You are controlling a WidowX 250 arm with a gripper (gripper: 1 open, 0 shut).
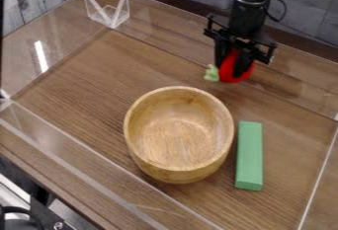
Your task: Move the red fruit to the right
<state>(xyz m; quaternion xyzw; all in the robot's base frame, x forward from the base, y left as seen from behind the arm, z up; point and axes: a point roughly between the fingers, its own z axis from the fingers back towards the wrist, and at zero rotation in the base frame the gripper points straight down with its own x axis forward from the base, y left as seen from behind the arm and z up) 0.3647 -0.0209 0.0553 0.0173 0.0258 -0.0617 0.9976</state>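
The red fruit [234, 69] is small, round and bright red, with a light-green leaf poking out at its left. It sits low over the wooden tabletop, behind and to the right of the wooden bowl. My black gripper [236, 66] comes straight down from above and is shut on the fruit, its dark fingers clasping both sides. The fingers hide most of the fruit.
A round wooden bowl [149, 113] stands in the middle of the table. A flat green rectangular block [250, 155] lies just right of the bowl. Clear plastic walls [53, 140] fence the work area, with a small clear stand [106, 9] at the back left.
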